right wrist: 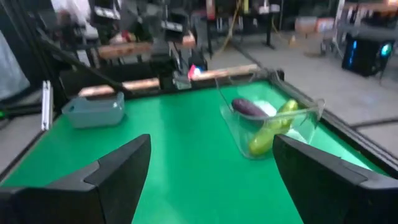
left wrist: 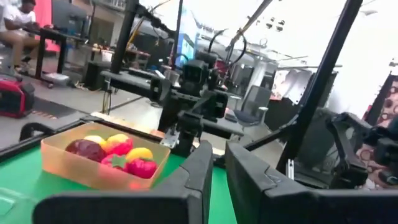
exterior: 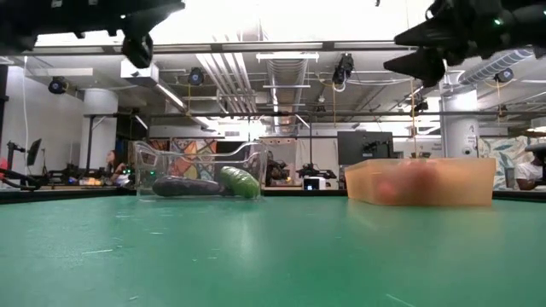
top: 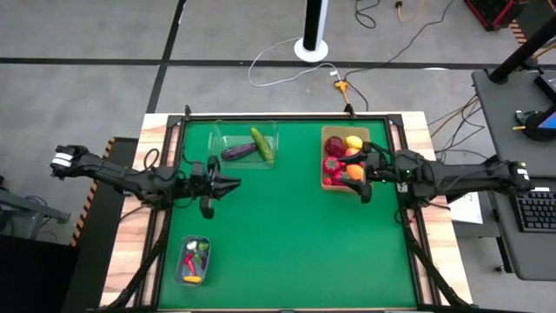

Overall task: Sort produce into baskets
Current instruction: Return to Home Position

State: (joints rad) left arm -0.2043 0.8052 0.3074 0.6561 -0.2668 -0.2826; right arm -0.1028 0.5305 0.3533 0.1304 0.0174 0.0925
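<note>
Produce sorted into three baskets (none loose on the table): left gripper (top: 233, 184) nearly closed and empty, right gripper (top: 366, 174) spread wide, should retract clear of the tan plastic tray (top: 330, 133).

green table (top: 287, 235) w/ wood edges, mid frame. directly on it: clear tub (top: 246, 132) upper left, tan plastic tray (top: 327, 135) upper right, bluish tub (top: 193, 260) lower left.

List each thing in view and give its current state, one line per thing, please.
left gripper: shut, empty, above the mat
right gripper: open, empty, above the tan plastic tray
clear tub: holds eggplant and cucumber
tan plastic tray: holds round fruits
small grey tub: holds chillies
</note>
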